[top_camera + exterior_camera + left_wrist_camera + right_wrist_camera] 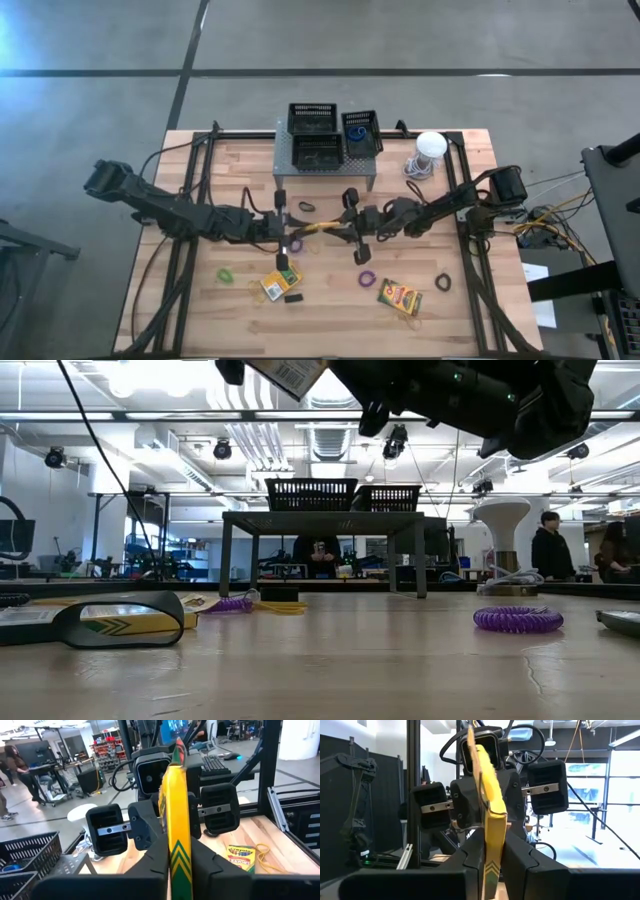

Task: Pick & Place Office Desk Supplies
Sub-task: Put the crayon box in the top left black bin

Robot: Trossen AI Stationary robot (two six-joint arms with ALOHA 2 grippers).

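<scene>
crayon box in hand: a yellow crayon box held edge-on in mid-air above the middle of the desk; both wrist views show it wedged between two sets of dark fingers, so both arms seem to have it at once
left gripper: reaching in from the left side over mid-desk; jaws pinching the near end of the box in its own wrist view
right gripper: facing the left one from the right, just beside it; jaws likewise pressed onto the same box in the right wrist view
step: reads as a hand-over between the arms; which arm gives and which receives I cannot tell
other supplies: a second crayon box lying near the front of the desk with a tiny black block touching or just beside it; a third box to the right; rubber-band loops scattered about, purple, green, black
baskets: black lattice baskets on and behind the grey shelf at the back; one of them holds something blue
next move, my judgement: one pair of jaws must let go cleanly while the other keeps its pinch; then carry the box to the back and lower it into a basket; risk is the thin box twisting or slipping on release
</scene>
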